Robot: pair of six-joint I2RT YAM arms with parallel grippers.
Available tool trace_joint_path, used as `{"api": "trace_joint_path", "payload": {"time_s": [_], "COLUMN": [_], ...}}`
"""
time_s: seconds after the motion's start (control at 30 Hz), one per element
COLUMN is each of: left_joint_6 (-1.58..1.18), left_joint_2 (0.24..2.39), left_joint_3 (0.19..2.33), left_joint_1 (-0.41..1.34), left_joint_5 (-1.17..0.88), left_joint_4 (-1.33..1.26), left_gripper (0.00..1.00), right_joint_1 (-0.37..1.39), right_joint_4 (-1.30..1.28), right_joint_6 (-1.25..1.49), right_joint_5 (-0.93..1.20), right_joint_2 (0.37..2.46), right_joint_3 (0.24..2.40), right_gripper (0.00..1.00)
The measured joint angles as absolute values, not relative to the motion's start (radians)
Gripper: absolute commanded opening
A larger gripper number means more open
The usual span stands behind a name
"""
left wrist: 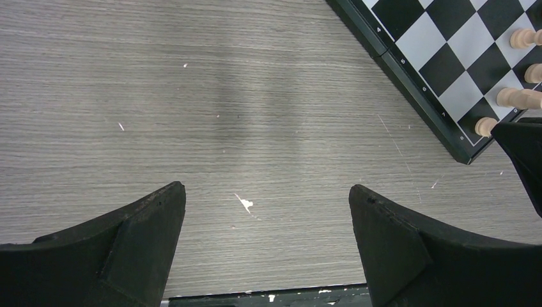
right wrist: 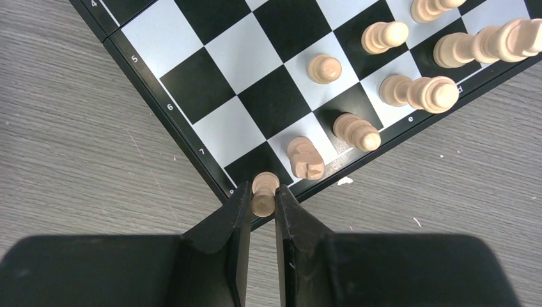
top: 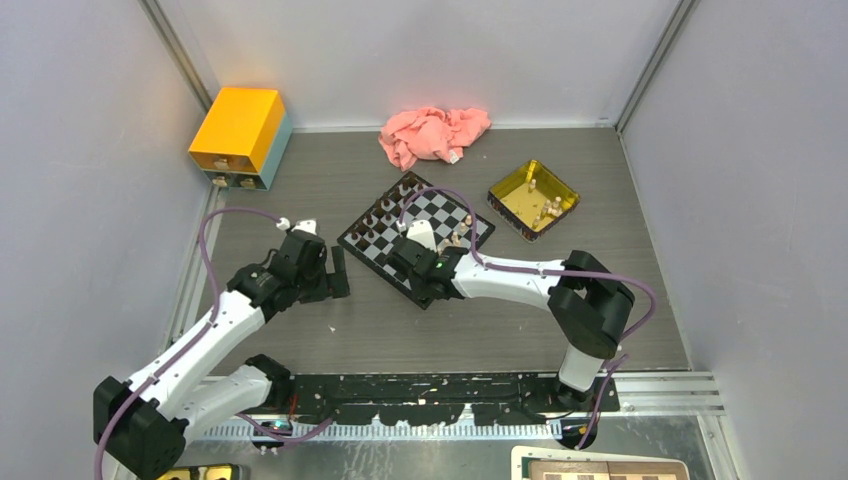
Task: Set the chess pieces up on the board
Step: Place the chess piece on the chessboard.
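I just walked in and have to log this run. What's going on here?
Two robot arms are setting up a chess set. The right tool is closed on a pale piece at a corner square of the board, next to other pale pieces lined up along that edge. The dark pieces stand on the opposite side. The left tool hangs open over the table beside the board. A few pale pieces sit in the yellow tray.
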State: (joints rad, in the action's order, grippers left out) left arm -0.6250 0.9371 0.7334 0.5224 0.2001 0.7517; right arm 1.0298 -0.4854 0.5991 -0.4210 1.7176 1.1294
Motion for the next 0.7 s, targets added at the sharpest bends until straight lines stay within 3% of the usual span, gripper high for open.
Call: {"api": "trace_joint_path", "payload": {"time_s": [0.57, 0.7], "left_joint_6": [-0.625, -0.625], "left_joint_2": [0.96, 0.964], "left_joint_3": [0.73, 0.73], "left_joint_1": [0.522, 0.522], "left_joint_5": [0.199, 0.199], "left_joint_4": [0.733, 0.73], "left_gripper": [0.99, 1.0], "right_joint_1": [1.018, 1.017], "right_joint_4": [-0.472, -0.471], "right_joint_6": [0.588, 0.584], "right_joint_5": [-0.406, -0.403], "right_joint_2": [1.73, 1.734], "right_joint_3": [1.139, 1.143], "right_gripper": [0.01, 0.13]}}
